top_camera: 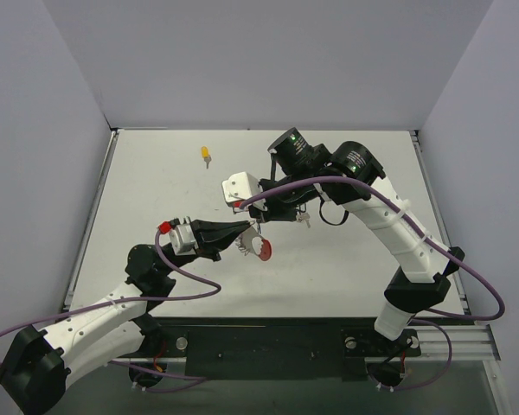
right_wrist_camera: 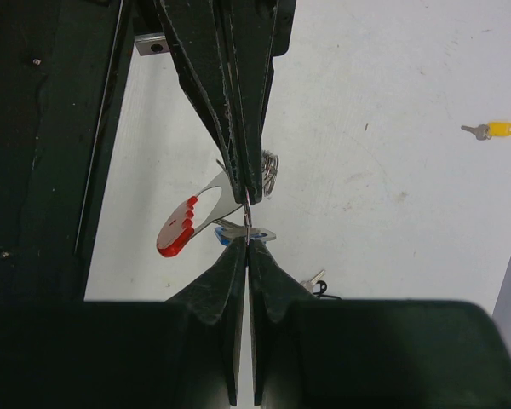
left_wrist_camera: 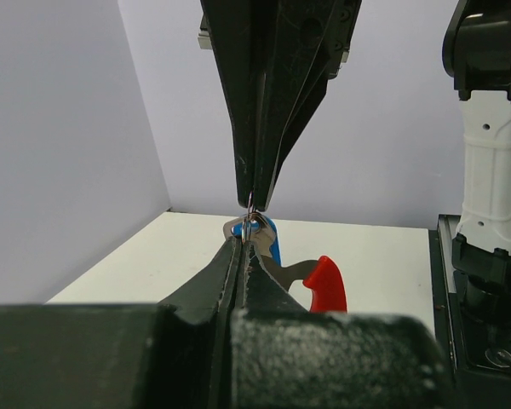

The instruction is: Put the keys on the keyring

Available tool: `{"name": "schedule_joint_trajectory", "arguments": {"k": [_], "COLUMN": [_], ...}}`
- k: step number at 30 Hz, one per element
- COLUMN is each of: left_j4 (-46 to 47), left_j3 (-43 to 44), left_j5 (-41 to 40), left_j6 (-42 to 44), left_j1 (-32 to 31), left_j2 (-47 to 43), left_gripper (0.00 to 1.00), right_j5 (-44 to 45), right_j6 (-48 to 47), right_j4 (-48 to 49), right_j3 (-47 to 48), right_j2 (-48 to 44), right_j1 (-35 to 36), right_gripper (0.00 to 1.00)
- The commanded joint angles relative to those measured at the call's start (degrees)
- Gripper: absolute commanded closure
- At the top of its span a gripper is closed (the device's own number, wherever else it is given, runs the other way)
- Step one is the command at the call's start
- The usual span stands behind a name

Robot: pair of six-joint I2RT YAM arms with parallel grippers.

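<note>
The keyring's thin wire loop (right_wrist_camera: 248, 218) is stretched between my two grippers, which meet tip to tip. My left gripper (left_wrist_camera: 244, 242) is shut on one side of the wire, my right gripper (right_wrist_camera: 248, 243) shut on the other. The keyring's red curved piece (right_wrist_camera: 177, 228) hangs beside the left fingers above the table, also visible in the left wrist view (left_wrist_camera: 325, 284) and from the top (top_camera: 265, 251). The blue key (left_wrist_camera: 272, 243) sits right at the pinched wire, its silver part crossing the right fingertips; whether it is threaded I cannot tell. Small silver pieces (right_wrist_camera: 269, 170) dangle behind.
A yellow-headed key (top_camera: 206, 154) lies alone near the table's far edge. A black-headed key (right_wrist_camera: 320, 285) lies on the white table (top_camera: 355, 259) just beside my right gripper. Grey walls close the table on three sides.
</note>
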Motion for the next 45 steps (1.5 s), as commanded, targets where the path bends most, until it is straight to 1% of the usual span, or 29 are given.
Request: {"name": "schedule_joint_trajectory", "arguments": {"k": [1, 25, 35, 45], "left_j4": [3.0, 3.0, -2.4, -3.1], "left_j3": [0.8, 0.6, 1.3, 1.4], "left_j5": [1.4, 0.8, 0.0, -0.1], "left_j6": [0.3, 1.0, 4.6, 5.4], "left_j1": [-0.2, -0.1, -0.4, -0.6], "left_j2": [-0.9, -1.1, -2.5, -2.7], "left_gripper": [1.0, 1.0, 1.0, 1.0], "right_j5": [-0.5, -1.2, -0.5, -1.9], "right_j6": [0.6, 1.0, 1.3, 0.7], "right_j4": [-0.7, -0.7, -0.5, -1.1], "right_j3": [1.7, 1.6, 1.6, 1.6], "right_j2": [0.7, 1.3, 0.3, 0.4], "right_j1": [0.6, 0.6, 0.0, -0.1], "right_gripper": [1.0, 1.0, 1.0, 1.0]}}
